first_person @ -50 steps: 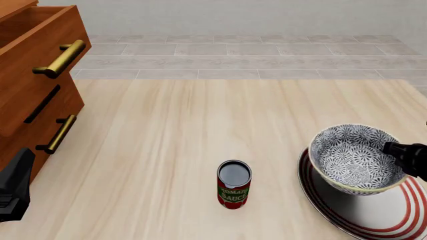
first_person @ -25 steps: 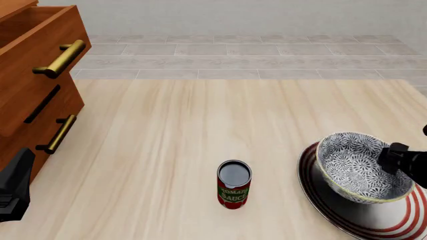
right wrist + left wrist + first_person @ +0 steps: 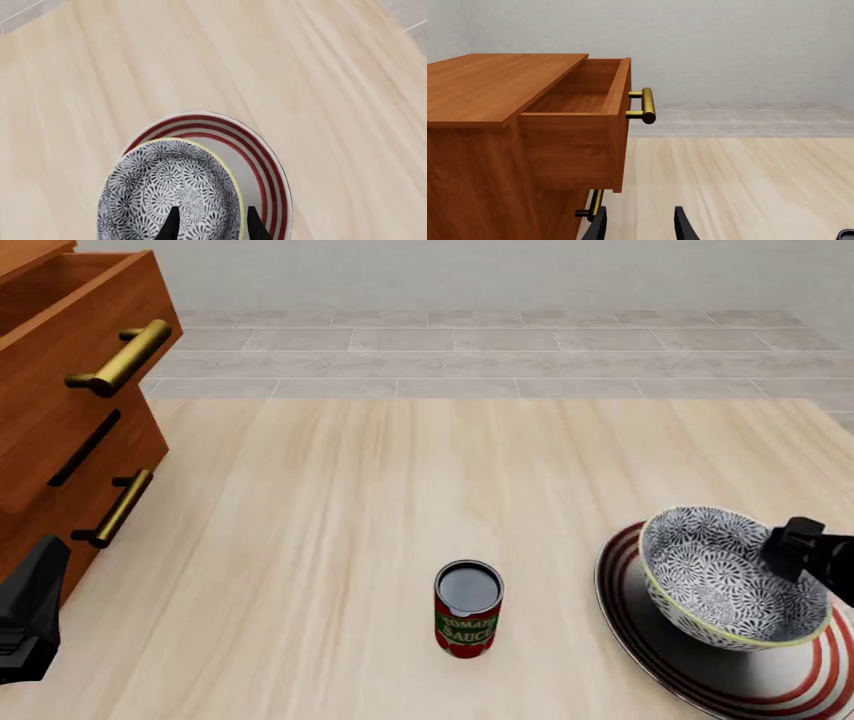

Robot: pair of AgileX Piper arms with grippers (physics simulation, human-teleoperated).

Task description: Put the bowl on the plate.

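The bowl (image 3: 727, 580), patterned blue-grey and white with a pale yellowish rim, sits on the plate (image 3: 694, 685) at the front right of the table, leaning slightly. The white plate shows its red rings around the bowl (image 3: 163, 185) in the right wrist view too, along the plate rim (image 3: 270, 165). My right gripper (image 3: 212, 227) straddles the bowl's right rim, one finger inside and one outside. Its jaws stand wider than the rim, so it is open. My left gripper (image 3: 639, 227) hovers open and empty at the front left, by the cabinet.
A red tomato sauce can (image 3: 469, 608) stands upright at the front centre, left of the plate. A wooden drawer cabinet (image 3: 74, 400) with brass handles fills the left side, its top drawer (image 3: 584, 100) pulled open. Pale wooden tabletop (image 3: 400, 490) stretches behind the can.
The bowl has come down and a little to the right onto the plate and sits more level. The right gripper stayed at about the same height. The left arm has not moved.
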